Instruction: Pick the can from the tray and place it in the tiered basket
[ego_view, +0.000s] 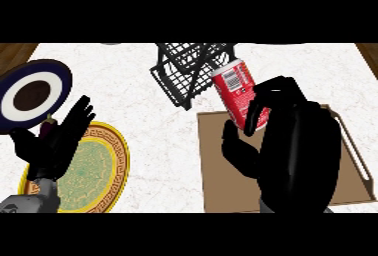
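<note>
A red can (236, 90) with a white label is held tilted above the brown tray (214, 165), its top toward the black wire tiered basket (188, 67). My right hand (295, 150) is shut on the can, fingers and thumb curled round its lower part, which they hide. The can's upper end lies just beside the basket's right edge. My left hand (55, 140) rests open at the left, fingers up, over a plate.
A yellow-rimmed green patterned plate (100, 172) lies at the lower left. A dark blue and white plate (33, 95) sits at the far left. A small dark object (49, 122) shows between them. Bare marble counter lies between the plates and the tray.
</note>
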